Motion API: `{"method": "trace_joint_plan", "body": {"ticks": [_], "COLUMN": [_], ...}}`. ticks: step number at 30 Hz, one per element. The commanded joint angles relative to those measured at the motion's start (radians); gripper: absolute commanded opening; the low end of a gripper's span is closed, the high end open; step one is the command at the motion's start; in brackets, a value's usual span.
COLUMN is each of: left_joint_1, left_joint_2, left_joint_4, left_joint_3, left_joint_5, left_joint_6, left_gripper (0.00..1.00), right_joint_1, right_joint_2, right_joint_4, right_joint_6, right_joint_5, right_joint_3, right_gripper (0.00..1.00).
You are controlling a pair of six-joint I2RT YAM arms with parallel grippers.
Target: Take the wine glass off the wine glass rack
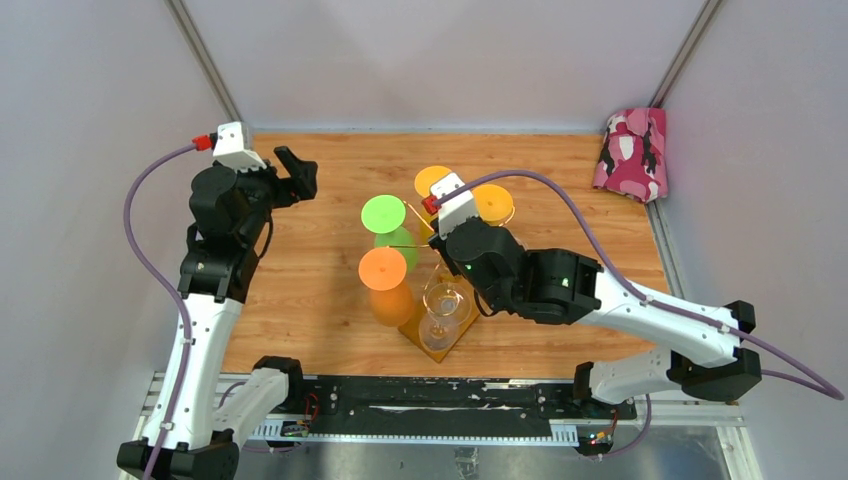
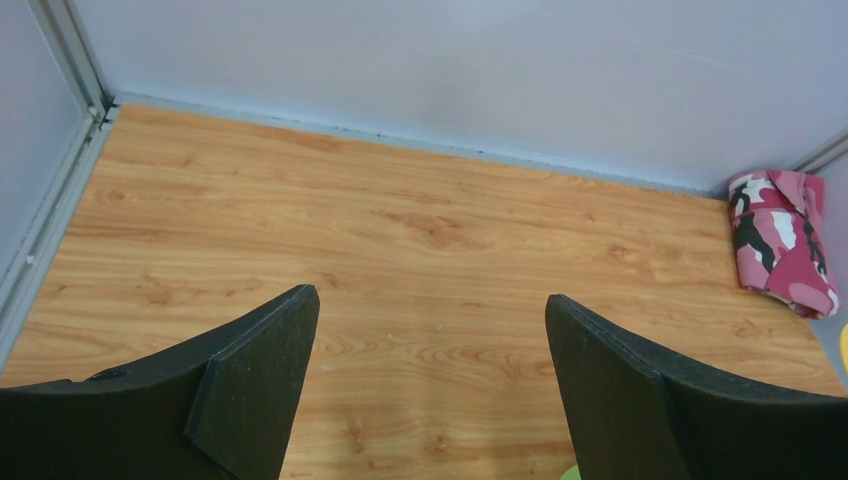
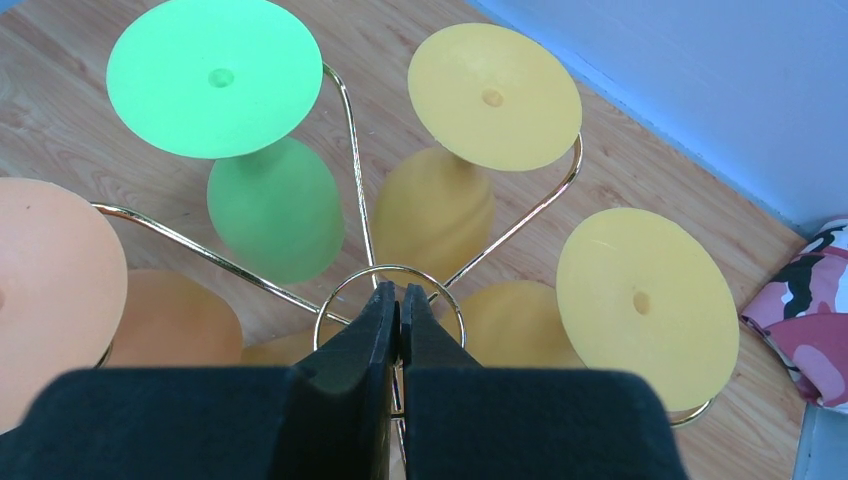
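Observation:
The wine glass rack (image 1: 441, 343), gold wire on an amber wooden base, stands mid-table. Wine glasses hang from it upside down: a green one (image 1: 385, 214), an orange one (image 1: 382, 270), two yellow ones (image 1: 434, 180) and a clear one (image 1: 443, 298). My right gripper (image 3: 400, 292) is shut over the rack's centre, inside its top wire ring (image 3: 335, 300), with a thin gold wire pinched between the fingers. Around it are the green (image 3: 215, 75), yellow (image 3: 493, 95) and orange (image 3: 50, 290) feet. My left gripper (image 2: 432, 300) is open over bare table at the back left, touching nothing.
A pink camouflage cloth (image 1: 632, 152) lies in the back right corner, seen also as the cloth (image 2: 780, 240) in the left wrist view. Grey walls close the table on three sides. A black rail (image 1: 440, 395) runs along the near edge.

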Motion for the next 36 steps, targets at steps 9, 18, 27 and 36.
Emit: {"method": "trace_joint_plan", "body": {"ticks": [9, 18, 27, 36], "left_joint_1": [-0.002, -0.001, -0.002, -0.001], "left_joint_2": [0.009, 0.016, 0.031, 0.06], "left_joint_4": [0.004, 0.004, 0.007, 0.018], "left_joint_3": [0.024, 0.028, 0.035, 0.042], "left_joint_5": [0.002, 0.006, -0.002, -0.005], "left_joint_6": [0.01, 0.008, 0.011, 0.013], "left_gripper": [0.89, 0.88, 0.88, 0.88], "right_joint_1": [-0.045, -0.113, -0.218, -0.336], "right_joint_2": [-0.001, 0.006, 0.027, 0.083], "right_joint_4": [0.128, 0.137, 0.141, 0.135], "right_joint_6": [-0.1, -0.1, -0.095, -0.069], "right_joint_5": [-0.003, -0.076, -0.209, -0.364], "right_joint_3": [0.112, 0.129, 0.166, 0.212], "right_gripper": [0.0, 0.0, 0.0, 0.0]}}
